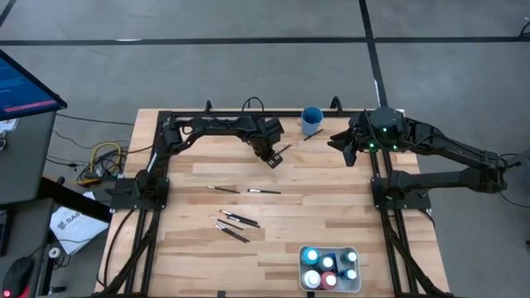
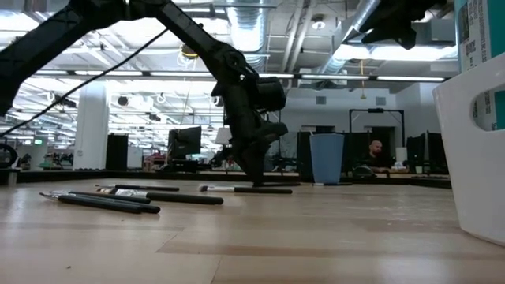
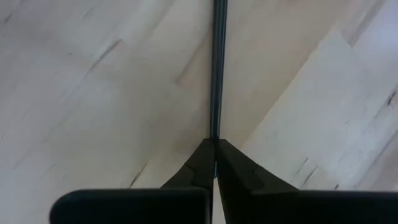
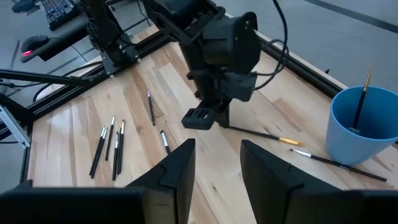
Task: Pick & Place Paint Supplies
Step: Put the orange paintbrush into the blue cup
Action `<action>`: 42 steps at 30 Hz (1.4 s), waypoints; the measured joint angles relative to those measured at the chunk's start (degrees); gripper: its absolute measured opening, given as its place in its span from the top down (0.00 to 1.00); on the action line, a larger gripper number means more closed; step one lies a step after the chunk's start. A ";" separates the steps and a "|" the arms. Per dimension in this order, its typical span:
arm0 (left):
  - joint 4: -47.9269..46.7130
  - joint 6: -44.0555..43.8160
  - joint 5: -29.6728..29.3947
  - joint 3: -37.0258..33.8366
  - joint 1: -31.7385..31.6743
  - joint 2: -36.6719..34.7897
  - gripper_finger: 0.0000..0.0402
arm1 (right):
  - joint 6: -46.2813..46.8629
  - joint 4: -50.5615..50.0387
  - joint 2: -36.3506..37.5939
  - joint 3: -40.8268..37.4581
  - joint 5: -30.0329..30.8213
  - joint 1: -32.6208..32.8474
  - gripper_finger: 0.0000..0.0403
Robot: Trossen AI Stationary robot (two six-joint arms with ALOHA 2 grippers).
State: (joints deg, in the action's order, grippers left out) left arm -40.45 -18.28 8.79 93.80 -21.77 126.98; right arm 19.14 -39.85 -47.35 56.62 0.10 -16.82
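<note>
Wood table, brush caught low near the blue cup

Wood planks run under everything; we note the left gripper point(image 1: 273, 159) down at the table point(image 1: 331, 215), far side, its fingers point(image 3: 205, 168) pressed together on a thin dark paintbrush point(image 4: 258, 134). In the left wrist view the handle runs straight out from between the closed tips, flat to the boards, so we judge the grasp was made at one end to leave the length free for tipping into a container

Blue cup point(image 1: 312, 121) stands just beside that gripper, one brush point(image 4: 362, 106) already upright inside it; another brush point(image 4: 333, 160) lies on the table next to its base. We take the cup as the destination for brushes, which would explain working this close to it

Right gripper point(image 1: 349, 149) hangs above the table near the cup, fingers apart and holding nothing; it looks to be waiting, out of the left arm's way

Loose brushes point(image 1: 232, 222) lie scattered mid-table, well apart from the cup, some in a small cluster, two point(image 1: 244, 190) nearer the middle

White tray point(image 1: 354, 285) sits at the near edge with the paint bottles point(image 1: 329, 266) standing in it, caps up. We judge the bottles done, brushes mostly still to go
</note>
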 joint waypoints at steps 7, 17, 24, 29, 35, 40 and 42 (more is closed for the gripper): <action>0.27 -0.08 -1.38 -0.04 1.64 -0.22 1.00 | 0.92 0.00 0.00 0.00 0.13 0.00 0.70; 0.39 3.13 2.16 2.68 2.04 -0.40 1.00 | 1.05 0.02 0.00 0.00 0.11 1.86 0.70; 0.25 4.53 6.16 2.67 5.36 -0.44 1.00 | 0.91 0.02 0.00 0.00 0.13 2.34 0.70; -0.68 0.95 -0.78 2.64 7.73 -1.61 1.00 | 0.85 -0.95 0.00 0.00 0.15 2.34 0.70; 0.57 -4.50 -7.36 2.71 6.43 -4.26 1.00 | 1.75 -4.20 -0.02 0.00 3.47 2.07 0.70; 2.37 -5.17 -4.82 2.71 5.39 -3.77 1.00 | 2.36 -4.24 -0.02 0.00 4.52 2.08 0.70; 3.15 -6.31 -4.52 2.62 5.52 -3.14 1.00 | 2.40 -4.71 -0.10 0.00 4.60 2.08 0.70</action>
State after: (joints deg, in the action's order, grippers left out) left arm -37.30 -24.59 4.27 96.42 -16.25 123.84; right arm 21.54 -44.56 -47.45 56.63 4.70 -14.74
